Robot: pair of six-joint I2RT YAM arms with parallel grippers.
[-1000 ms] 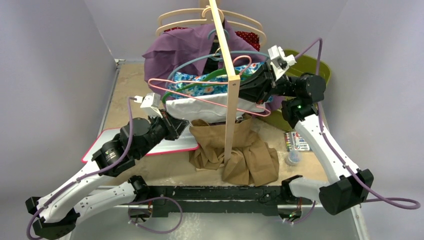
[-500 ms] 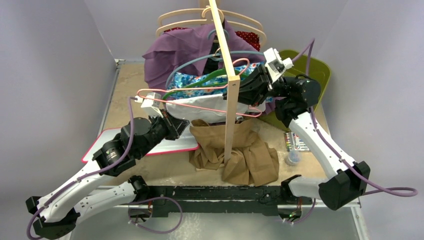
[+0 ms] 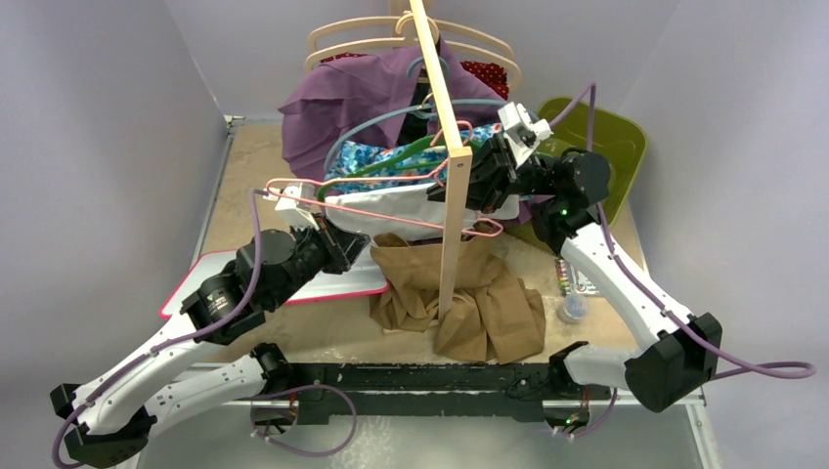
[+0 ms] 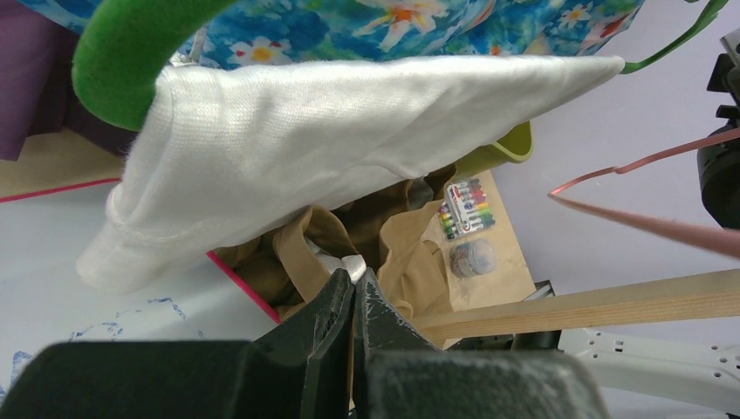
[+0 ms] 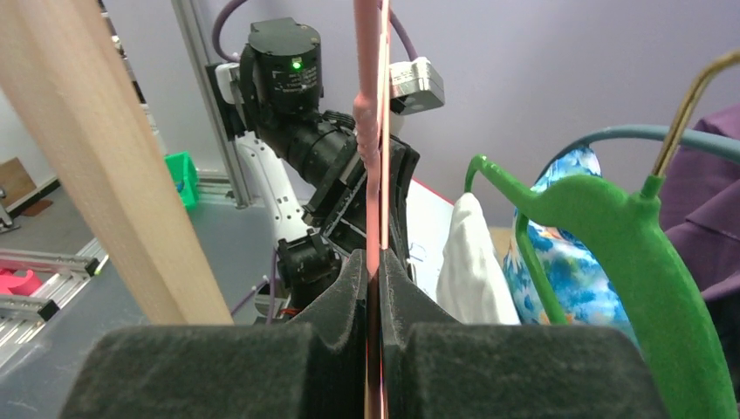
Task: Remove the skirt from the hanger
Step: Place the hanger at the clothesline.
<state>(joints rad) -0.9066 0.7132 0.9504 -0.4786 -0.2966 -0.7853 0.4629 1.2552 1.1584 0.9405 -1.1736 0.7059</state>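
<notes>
Hanger (image 5: 366, 175) clamped in right end effector (image 5: 373, 262).

No legible text, brand, number or sign is showing in any view. The pack of markers (image 4: 462, 209) lying on the bench (image 3: 249, 176) is carrying a printed label strip, but its print is appearing too small and blurred to read. The round lidded container (image 4: 472, 257) beside it is showing no readable marking either.
</notes>
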